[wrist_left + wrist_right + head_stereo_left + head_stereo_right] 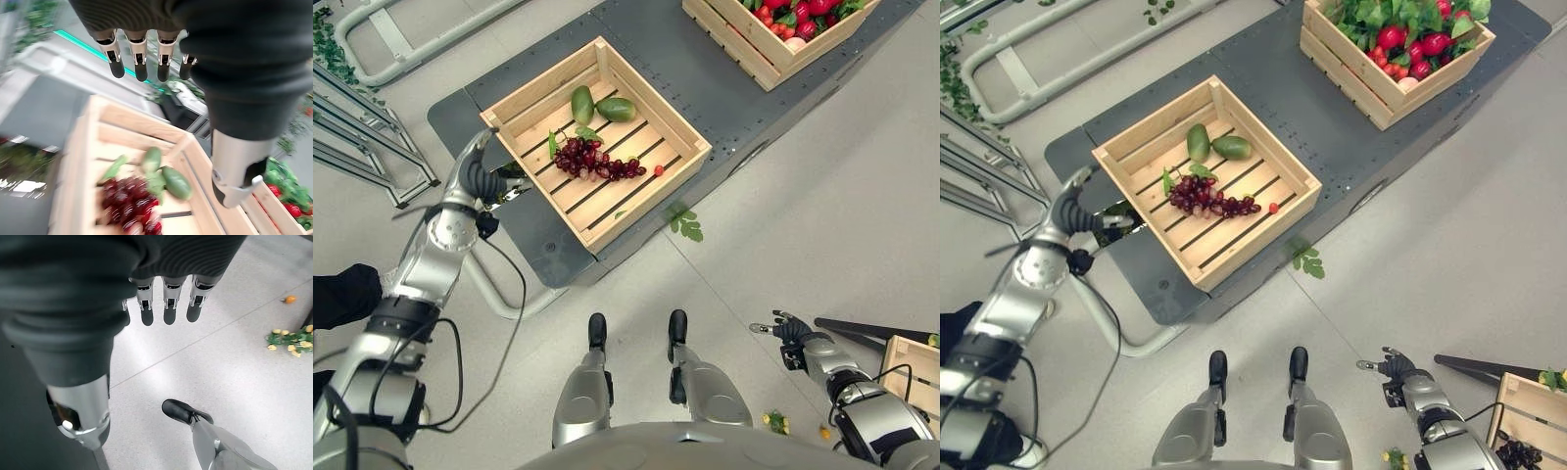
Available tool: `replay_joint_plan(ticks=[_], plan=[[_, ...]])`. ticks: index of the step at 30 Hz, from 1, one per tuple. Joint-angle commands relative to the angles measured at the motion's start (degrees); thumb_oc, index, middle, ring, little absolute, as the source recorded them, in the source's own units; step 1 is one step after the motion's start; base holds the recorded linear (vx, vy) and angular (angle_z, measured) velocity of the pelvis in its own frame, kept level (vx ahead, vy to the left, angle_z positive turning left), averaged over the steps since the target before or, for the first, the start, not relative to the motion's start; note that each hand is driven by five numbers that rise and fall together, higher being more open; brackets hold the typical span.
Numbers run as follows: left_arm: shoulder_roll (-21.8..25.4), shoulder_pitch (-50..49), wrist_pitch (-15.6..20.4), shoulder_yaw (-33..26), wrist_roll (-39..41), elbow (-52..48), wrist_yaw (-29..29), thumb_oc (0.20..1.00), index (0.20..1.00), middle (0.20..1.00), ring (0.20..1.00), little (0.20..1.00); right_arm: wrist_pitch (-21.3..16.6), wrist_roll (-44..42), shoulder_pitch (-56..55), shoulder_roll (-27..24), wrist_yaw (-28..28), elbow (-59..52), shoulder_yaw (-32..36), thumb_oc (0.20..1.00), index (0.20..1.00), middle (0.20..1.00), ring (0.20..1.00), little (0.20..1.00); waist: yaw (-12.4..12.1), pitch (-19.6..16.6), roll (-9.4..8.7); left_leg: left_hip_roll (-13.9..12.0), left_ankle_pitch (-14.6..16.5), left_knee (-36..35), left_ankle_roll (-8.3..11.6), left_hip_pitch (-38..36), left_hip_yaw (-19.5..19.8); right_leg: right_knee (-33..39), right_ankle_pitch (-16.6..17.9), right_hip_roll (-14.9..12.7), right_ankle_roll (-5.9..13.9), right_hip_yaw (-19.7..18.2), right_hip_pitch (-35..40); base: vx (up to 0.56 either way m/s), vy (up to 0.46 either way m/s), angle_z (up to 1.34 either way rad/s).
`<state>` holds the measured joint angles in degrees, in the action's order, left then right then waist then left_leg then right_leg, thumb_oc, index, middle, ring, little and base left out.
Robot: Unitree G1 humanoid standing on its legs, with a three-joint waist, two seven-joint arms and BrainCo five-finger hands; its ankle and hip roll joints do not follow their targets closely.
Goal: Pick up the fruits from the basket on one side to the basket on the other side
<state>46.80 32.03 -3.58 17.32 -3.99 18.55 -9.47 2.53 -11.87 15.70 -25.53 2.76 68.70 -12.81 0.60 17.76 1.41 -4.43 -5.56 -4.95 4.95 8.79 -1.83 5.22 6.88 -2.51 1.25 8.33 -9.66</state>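
A wooden basket (524, 103) holding dark grapes (592, 159) and two green fruits (603, 105) is seen at 12 o'clock; the left hand (481, 176) is held empty beside it at 9 o'clock, fingers straight. The right hand (788, 326), fingers relaxed, is seen at 4 o'clock over the floor (822, 196).

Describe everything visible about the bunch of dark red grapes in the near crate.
The bunch of grapes is dark red to purple, many small round berries clustered in a long loose shape, with a green leaf at its stem end. It lies flat on the slatted floor of the near wooden crate, roughly in the middle, just in front of two green fruits. One small red berry lies apart beside its tip. Neither hand touches it; the left hand hovers by the crate's outer corner.
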Motion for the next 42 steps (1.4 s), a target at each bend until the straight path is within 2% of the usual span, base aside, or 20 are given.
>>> replay_joint_plan(ticks=[1, 15, 23, 24, 27, 29, 34, 36, 42], plan=[[1.55, 7.55, 0.65, 1.38, -5.23, 2.81, -1.49, 1.0, 1.0, 1.0, 1.0, 1.0, -0.54, 0.26, 2.44, -0.29, -1.12, 0.8, -2.49, 1.0, 1.0, 1.0, 1.0, 1.0, 1.07, -0.95, -1.93, 2.99, 1.3, -0.05, -1.01, 2.25, -1.04, -0.87, -0.55, -3.26, 6.69, -1.33, -2.17, -0.05, -0.011, 0.02], [-0.56, 28.9, -1.24, 20.65, -12.26, 15.7, 0.3, 1.0, 1.0, 1.0, 1.0, 1.0, -0.93, -2.44, 3.79, -0.25, -2.61, 3.09, -3.74, 1.0, 1.0, 1.0, 1.0, 1.0, 2.42, 1.26, -2.87, 3.05, -0.02, 0.05, -1.18, 4.85, -0.85, -1.66, 0.45, -3.14, 6.77, -1.09, -5.05, -0.03, -0.006, 0.01], [-2.88, 33.23, -1.38, 24.73, -12.99, 22.04, 0.28, 1.0, 1.0, 1.0, 1.0, 1.0, -1.33, -3.27, 4.5, -0.38, -3.07, 3.72, -4.38, 1.0, 1.0, 1.0, 1.0, 1.0, 2.71, 2.12, -3.24, 2.92, -0.58, 0.01, -1.04, 6.0, -0.98, -1.64, 0.99, -3.21, 6.84, -1.05, -6.22, 0.0, 0.0, 0.0], [-5.06, 32.24, -1.55, 24.77, -13.35, 22.74, -1.23, 1.0, 1.0, 1.0, 1.0, 1.0, -1.82, -2.13, 3.33, 4.43, -5.48, 6.64, -5.34, 1.0, 1.0, 1.0, 1.0, 1.0, 2.38, 2.51, -2.7, 2.91, -0.7, 0.02, -1.12, 6.22, -0.82, -1.67, 1.09, -3.23, 6.86, -1.06, -6.46, 0.0, 0.0, 0.0], [-4.71, 32.04, -1.94, 24.27, -14.18, 24.87, -1.79, 1.0, 1.0, 1.0, 1.0, 1.0, -2.4, -1.86, 2.3, 5.53, -6.05, 5.33, -5.49, 1.0, 1.0, 1.0, 1.0, 1.0, 2.62, 2.58, -2.74, 2.89, -0.85, 0.01, -1.15, 6.8, -0.96, -1.74, 1.14, -3.19, 6.85, -1.03, -7.05, -0.01, 0.019, 0.02], [-5.77, 34.15, -2.82, 26.41, -14.44, 26.82, -2.49, 1.0, 1.0, 1.0, 1.0, 1.0, -2.12, -2.16, 1.95, 7.21, -7.08, 5.82, -6.23, 1.0, 1.0, 1.0, 1.0, 1.0, 2.85, 2.9, -2.37, 2.98, -0.95, -0.03, -1.1, 7.42, -1.04, -1.64, 1.37, -3.2, 6.94, -1.22, -7.78, -0.01, 0.034, -0.01], [-6.9, 34.69, -2.22, 26.75, -14.32, 29.78, -3.43, 1.0, 1.0, 1.0, 1.0, 1.0, -2.72, -2.75, 1.05, 7.85, -7.46, 6.8, -6.05, 1.0, 1.0, 1.0, 1.0, 1.0, 3.1, 3.44, -2.17, 3.11, -1.09, -0.04, -1.11, 8.26, -1.22, -1.64, 1.6, -3.27, 7.01, -1.17, -8.67, 0.0, 0.0, 0.0], [-5.77, 33.82, -2.36, 25.77, -14.97, 29.09, -4.28, 1.0, 1.0, 1.0, 1.0, 1.0, -3.88, -2.47, 0.65, 7.1, -8.97, 5.82, -5.3, 1.0, 1.0, 1.0, 1.0, 1.0, 3.22, 3.96, -2.06, 3.2, -1.22, -0.03, -1.09, 8.93, -1.48, -1.55, 1.66, -3.28, 7.02, -1.16, -9.21, 0.0, 0.012, -0.02], [-4.56, 35.05, -2.25, 26.57, -15.58, 29.61, -4.18, 1.0, 1.0, 1.0, 1.0, 1.0, -3.94, -2.77, -0.66, 6.71, -8.97, 4.39, -5.09, 1.0, 1.0, 1.0, 1.0, 1.0, 3.93, 4.55, -2.28, 3.27, -1.39, -0.04, -1.08, 10.08, -1.87, -1.37, 2.23, -3.39, 7.15, -1.48, -10.55, 0.0, 0.005, -0.02]])
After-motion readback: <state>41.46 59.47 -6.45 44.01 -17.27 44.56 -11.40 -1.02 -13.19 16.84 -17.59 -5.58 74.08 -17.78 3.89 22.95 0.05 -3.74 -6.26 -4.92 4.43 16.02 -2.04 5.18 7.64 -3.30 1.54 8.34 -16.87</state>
